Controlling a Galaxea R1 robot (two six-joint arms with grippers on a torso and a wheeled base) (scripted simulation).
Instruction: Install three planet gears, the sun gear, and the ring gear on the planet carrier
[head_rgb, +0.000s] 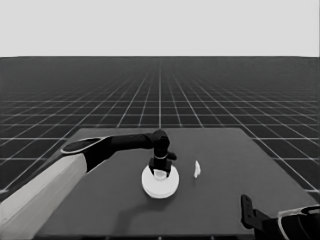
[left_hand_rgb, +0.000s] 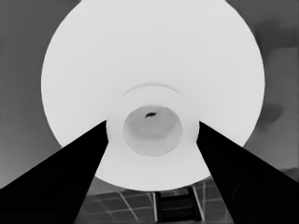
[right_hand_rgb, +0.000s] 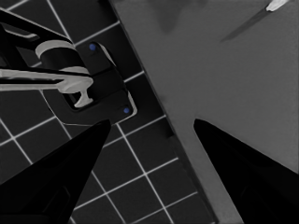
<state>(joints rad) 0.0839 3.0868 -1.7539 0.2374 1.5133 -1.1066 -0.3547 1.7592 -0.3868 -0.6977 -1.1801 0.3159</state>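
The larger round part (head_rgb: 159, 188), the ring gear, lies at the table's middle as one thick white disc. In the left wrist view the larger round part (left_hand_rgb: 149, 56) fills most of the picture, with a raised hub and a centre hole. My left gripper (head_rgb: 160, 169) stands straight over it. Its fingers (left_hand_rgb: 88, 154) press on the two sides of that hub, so the left gripper (left_hand_rgb: 152, 123) is shut on it. The planet carrier and the planet gears are hidden. My right gripper (head_rgb: 246, 206) is parked at the table's near right corner, open and empty (right_hand_rgb: 152, 121).
A thin white piece (head_rgb: 197, 169) stands on the table just right of the disc, and the thin white piece (right_hand_rgb: 276, 4) also shows at the right wrist view's edge. Dark machinery with blue lights (right_hand_rgb: 93, 79) sits past the table's edge.
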